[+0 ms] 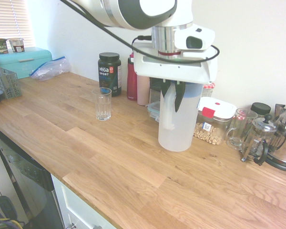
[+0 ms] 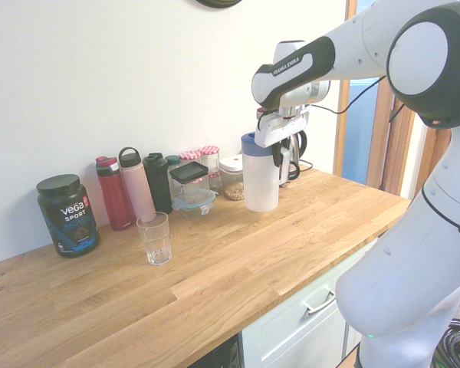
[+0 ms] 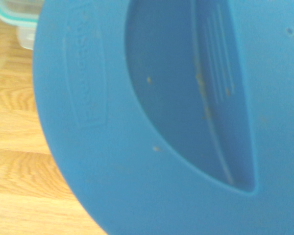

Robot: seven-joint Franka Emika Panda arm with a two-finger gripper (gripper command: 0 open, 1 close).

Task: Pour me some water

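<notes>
Showing my claw (image 1: 173, 98) poised over the water jug (image 1: 175, 125), which hangs upright with its base a little above the wooden counter. My fingers (image 1: 179, 95) point downward at the white handle (image 1: 168, 110), drawn narrow with little or no gap between them; they pinch the handle. The wrist view is almost filled by the jug's blue lid (image 3: 176, 122), so I judge myself to be directly above it. The drinking glass (image 1: 103, 103) stands well apart from the jug, upright and, as far as its clear walls show, empty. Behind both stand a black Vega Sport tub (image 1: 109, 72), a red bottle (image 1: 132, 78) and a pink bottle (image 1: 143, 88); to the jug's far side lie a food container (image 1: 214, 121) and a French press (image 1: 260, 139). By my reading the task is under way: the jug is lifted, nothing is poured, and the tilt and return remain.
</notes>
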